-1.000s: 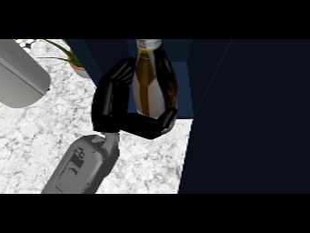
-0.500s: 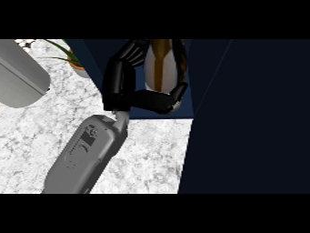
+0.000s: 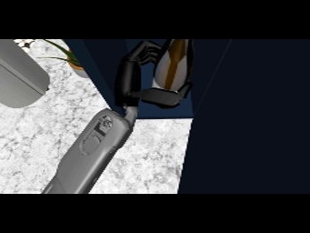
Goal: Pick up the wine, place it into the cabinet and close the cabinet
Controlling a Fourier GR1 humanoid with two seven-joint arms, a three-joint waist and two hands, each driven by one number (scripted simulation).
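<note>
The wine [image 3: 173,63] is a bottle with a gold stripe, standing inside the dark blue cabinet [image 3: 97,68] at the top centre of the head view. My left hand [image 3: 126,78] is shut on it from the left. Its fingers [image 3: 144,49] curl round the far side and the thumb [image 3: 164,96] crosses the bottle's lower part, hiding the base. The grey forearm [image 3: 93,150] rises from the lower edge over the counter. My right hand does not show.
The cabinet's open door [image 3: 258,118] is a large dark panel filling the right half. The white marble counter [image 3: 23,145] lies at the left. A potted plant [image 3: 67,57] stands beside the cabinet's left wall. A broad grey rounded shape [image 3: 13,73] sits at the upper left.
My left hand has carried the wine away from me, off the counter's edge and deeper into the cabinet. The forearm has followed, up and slightly right in the view.
</note>
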